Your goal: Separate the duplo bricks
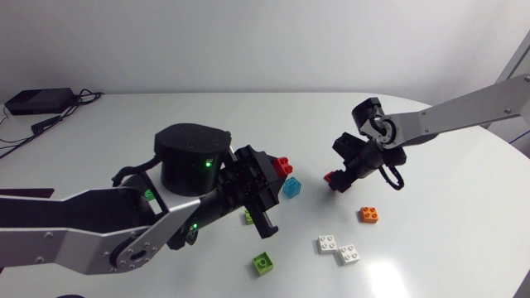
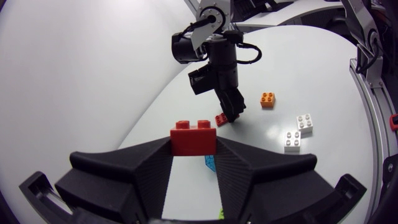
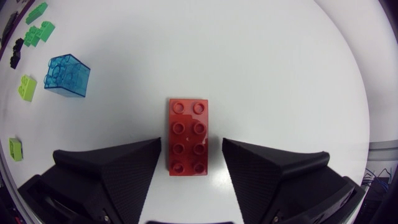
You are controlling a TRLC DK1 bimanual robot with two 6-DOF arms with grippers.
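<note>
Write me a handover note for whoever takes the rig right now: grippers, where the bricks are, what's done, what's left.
Left gripper: shut on a small red brick, held above the table.
Right gripper: open, one finger on either side of the long red brick, which lies flat with its studs up; neither finger touches it.
Loose on the table: clear blue brick, orange brick, two white bricks close together, lime green brick.
Done: the two red bricks are apart.
Left: set the small red brick down. Other green pieces by the left arm are partly hidden, so check whether any are stuck together.
</note>
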